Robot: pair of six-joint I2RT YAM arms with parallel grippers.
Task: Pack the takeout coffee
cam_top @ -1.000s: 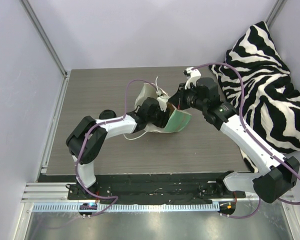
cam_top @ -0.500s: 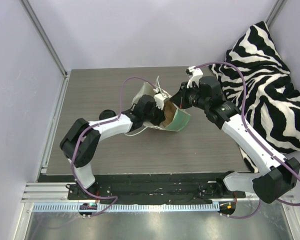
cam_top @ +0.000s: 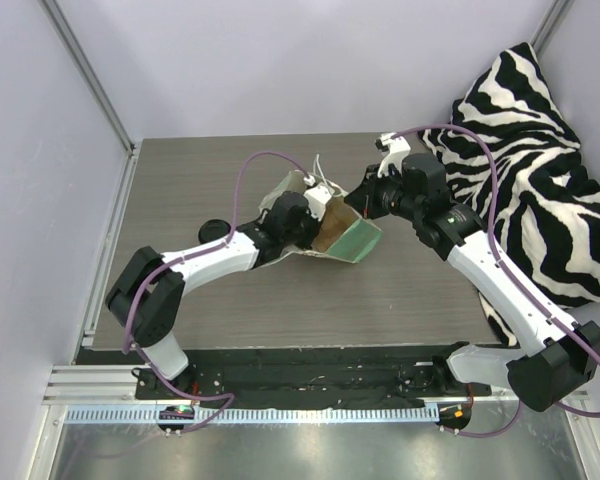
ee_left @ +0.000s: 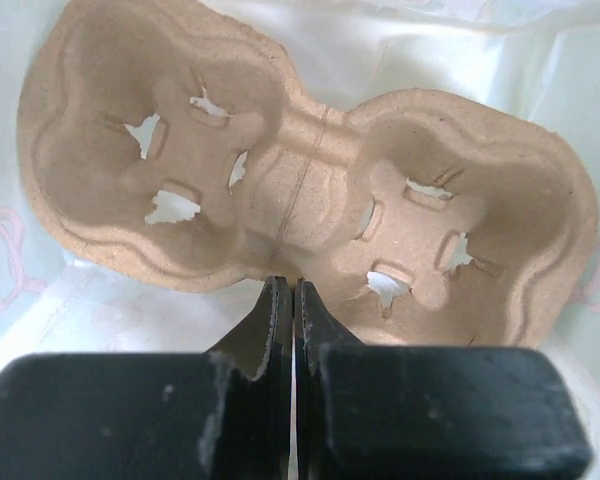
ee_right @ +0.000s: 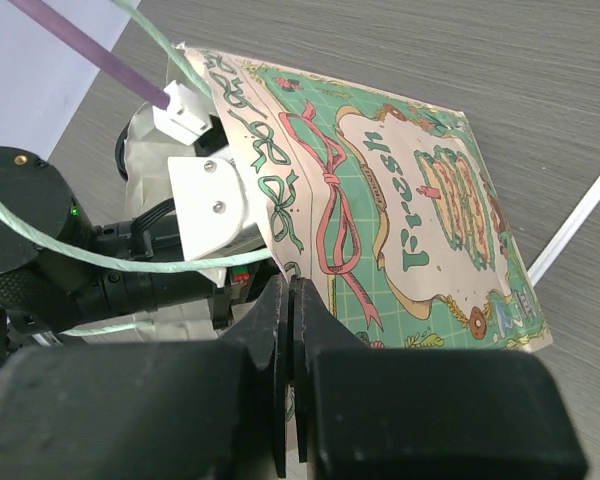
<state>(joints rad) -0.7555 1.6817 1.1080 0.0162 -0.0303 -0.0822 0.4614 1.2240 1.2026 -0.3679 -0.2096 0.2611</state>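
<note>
The takeout coffee shows as a small black-lidded cup on the table, just behind my left forearm and outside the bag. The mint-green paper bag lies on its side with its mouth towards my left arm. The brown pulp two-cup carrier sits inside it with both wells empty. My left gripper reaches into the bag and is shut. Its tips rest at the carrier's near rim, with nothing seen between them. My right gripper is shut on the bag's upper rim and holds the mouth up.
A zebra-striped cushion fills the right side beyond the table edge. The bag's white string handles trail behind the bag, and one string lies on the table. Grey walls close the back and left.
My left jaws have closed from half open inside the bag. The left elbow has swung out to the left and lower. The right gripper keeps its hold on the bag's rim.
</note>
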